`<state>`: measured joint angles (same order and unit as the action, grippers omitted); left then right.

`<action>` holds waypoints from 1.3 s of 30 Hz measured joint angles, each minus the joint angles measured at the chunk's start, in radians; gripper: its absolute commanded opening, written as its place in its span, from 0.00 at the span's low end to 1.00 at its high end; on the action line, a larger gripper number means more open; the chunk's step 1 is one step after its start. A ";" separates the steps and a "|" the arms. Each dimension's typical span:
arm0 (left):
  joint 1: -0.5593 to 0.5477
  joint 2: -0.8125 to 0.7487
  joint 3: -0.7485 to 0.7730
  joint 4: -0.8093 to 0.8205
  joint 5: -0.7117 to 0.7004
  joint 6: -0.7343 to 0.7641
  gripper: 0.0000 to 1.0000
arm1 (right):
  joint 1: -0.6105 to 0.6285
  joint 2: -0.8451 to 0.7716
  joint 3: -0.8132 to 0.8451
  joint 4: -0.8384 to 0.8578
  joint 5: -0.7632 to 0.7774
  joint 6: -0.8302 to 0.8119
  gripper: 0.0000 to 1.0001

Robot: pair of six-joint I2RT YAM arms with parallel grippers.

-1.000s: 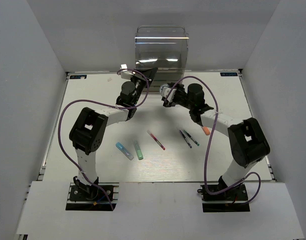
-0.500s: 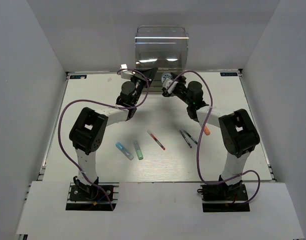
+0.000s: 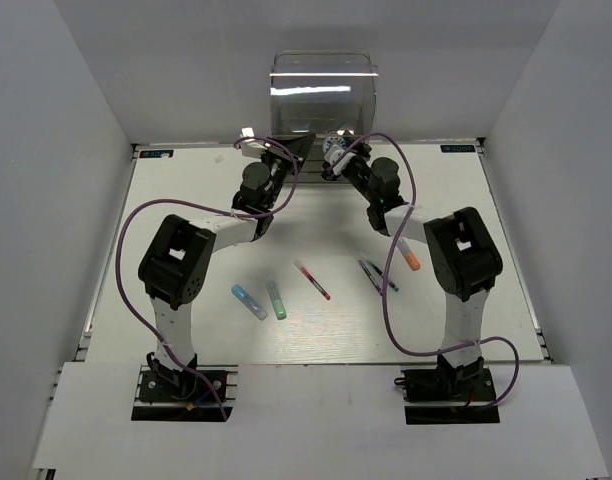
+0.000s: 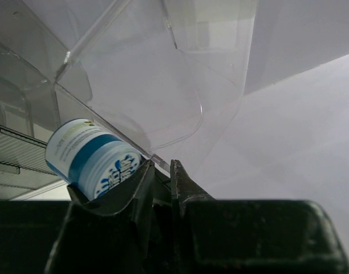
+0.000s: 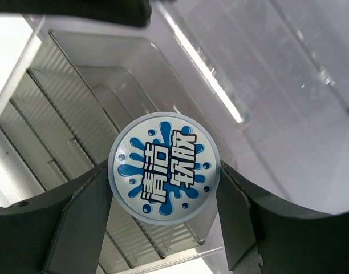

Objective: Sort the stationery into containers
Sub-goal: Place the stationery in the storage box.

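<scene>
The white table carries a tall clear box at its far edge, and both arms reach toward the box's front. The left claw is nearly pressed together, pinching the thin lower edge of a clear panel of the box. The right claw is spread wide around the small blue-and-white jar, one finger on each side. The jar is held off the table at the box's opening, just beside the left claw and under the raised panel. A ribbed compartment floor lies behind it.

Nearer the arm bases lie the rest: a light-blue marker beside a green marker, an orange-tipped marker, a red pen and two dark pens.
</scene>
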<state>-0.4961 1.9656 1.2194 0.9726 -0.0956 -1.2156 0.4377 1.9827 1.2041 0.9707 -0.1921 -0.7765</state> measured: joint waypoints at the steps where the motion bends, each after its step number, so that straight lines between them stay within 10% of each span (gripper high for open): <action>1: 0.000 0.000 0.000 0.000 0.000 0.000 0.29 | 0.000 0.010 0.004 0.004 0.008 0.003 0.00; 39: 0.000 -0.140 -0.147 -0.029 0.034 0.054 0.29 | 0.002 0.159 0.135 0.134 0.126 0.063 0.00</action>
<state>-0.4957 1.8256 1.0725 0.9432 -0.0620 -1.1618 0.4400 2.1422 1.3392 1.1049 -0.0658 -0.7136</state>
